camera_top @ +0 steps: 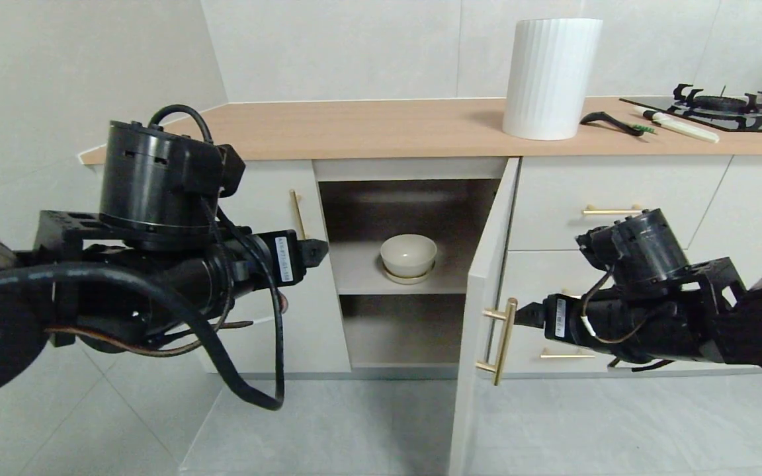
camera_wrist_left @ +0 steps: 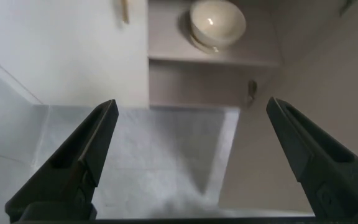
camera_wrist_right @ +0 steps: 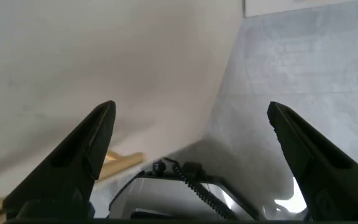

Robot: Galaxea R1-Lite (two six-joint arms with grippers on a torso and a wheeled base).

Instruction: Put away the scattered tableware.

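bowls: 1 bowl [camera_top: 408, 254] on 1 plate [camera_top: 407, 278], cabinet shelf [camera_top: 358, 271] | open door [camera_top: 483, 297]: 1 | left gripper [camera_wrist_left: 191, 107]: jaws spread, empty | right gripper [camera_wrist_right: 191, 109]: jaws spread, empty

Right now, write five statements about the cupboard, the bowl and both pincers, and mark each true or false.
1. The cupboard door stands open. True.
2. A white ribbed container stands on the countertop. True.
3. The bowl sits on the countertop. False: it rests on a plate on the middle shelf inside the cupboard.
4. The left pincer is open and empty. True.
5. The right pincer is shut on the door handle. False: it is open and holds nothing, close to the handle.
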